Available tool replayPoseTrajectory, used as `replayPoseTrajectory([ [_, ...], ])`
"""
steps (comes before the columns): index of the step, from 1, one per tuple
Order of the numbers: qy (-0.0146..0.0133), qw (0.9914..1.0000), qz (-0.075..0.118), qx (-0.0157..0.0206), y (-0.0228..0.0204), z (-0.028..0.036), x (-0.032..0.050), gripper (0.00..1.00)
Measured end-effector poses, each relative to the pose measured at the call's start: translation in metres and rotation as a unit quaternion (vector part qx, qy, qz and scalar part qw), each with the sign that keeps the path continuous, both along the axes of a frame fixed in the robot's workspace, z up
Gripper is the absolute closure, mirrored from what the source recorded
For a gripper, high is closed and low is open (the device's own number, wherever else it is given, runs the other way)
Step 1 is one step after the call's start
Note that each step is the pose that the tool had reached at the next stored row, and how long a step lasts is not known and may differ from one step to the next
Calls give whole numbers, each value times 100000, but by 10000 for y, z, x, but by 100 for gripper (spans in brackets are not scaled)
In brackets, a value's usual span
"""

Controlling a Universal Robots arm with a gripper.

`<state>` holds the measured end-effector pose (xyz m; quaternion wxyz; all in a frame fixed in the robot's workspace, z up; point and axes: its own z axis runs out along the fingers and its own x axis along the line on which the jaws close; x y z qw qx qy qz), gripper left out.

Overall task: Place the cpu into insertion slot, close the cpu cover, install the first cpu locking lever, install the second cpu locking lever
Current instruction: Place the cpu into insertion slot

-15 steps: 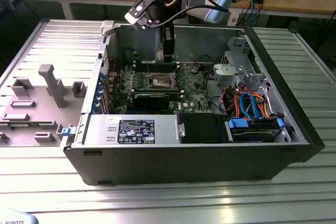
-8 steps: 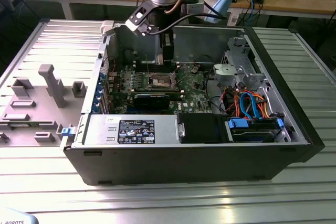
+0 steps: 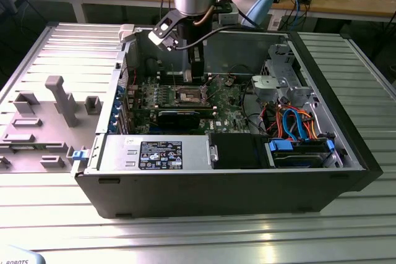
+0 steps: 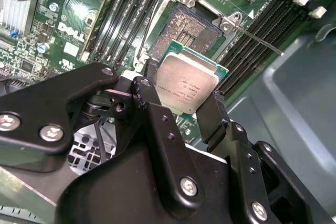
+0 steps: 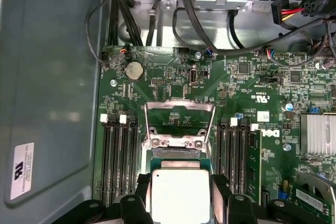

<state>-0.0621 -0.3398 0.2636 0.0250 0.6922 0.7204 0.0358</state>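
- Firstly, the cpu (image 5: 178,195) was gripped at two opposite edges by the part-open pincer (image 4: 184,92). It was held close over the insertion slot (image 4: 191,22) and was not yet seated.
- The cpu cover (image 5: 179,105) was seen raised, leaving the slot open.
- It was judged that the chip edges were to be kept parallel to the socket rim and the chip lowered flat, never slid across the contacts.
- The metal top was faced away from the board; the chip being nearly square, no long axis could be told.
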Motion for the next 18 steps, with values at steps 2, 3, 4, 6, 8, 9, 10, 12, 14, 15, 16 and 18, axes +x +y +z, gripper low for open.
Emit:
replayPoseTrajectory([
  [2, 4, 100000, -2, -2, 0, -90, 0, 46],
  [3, 6, 100000, -4, -6, 0, -97, 0, 46],
  [4, 6, 100000, -2, -6, 0, -97, 0, 46],
  [6, 7, 100000, -3, -6, 0, -106, 0, 46],
  [8, 7, 100000, -4, -8, 0, -106, 0, 46],
  [9, 6, 100000, -5, -10, 0, -106, 0, 46],
  [10, 7, 100000, -3, -7, 0, -106, 0, 46],
  [12, 5, 100000, -1, -7, 0, -107, 0, 46],
  [14, 7, 100000, -3, -7, 0, -107, 0, 46],
  [15, 6, 100000, -3, -9, 0, -107, 0, 46],
  [16, 7, 100000, -2, -7, 0, -107, 0, 46],
  [18, -66, 100000, -5, 7, 0, -124, 0, 46],
])
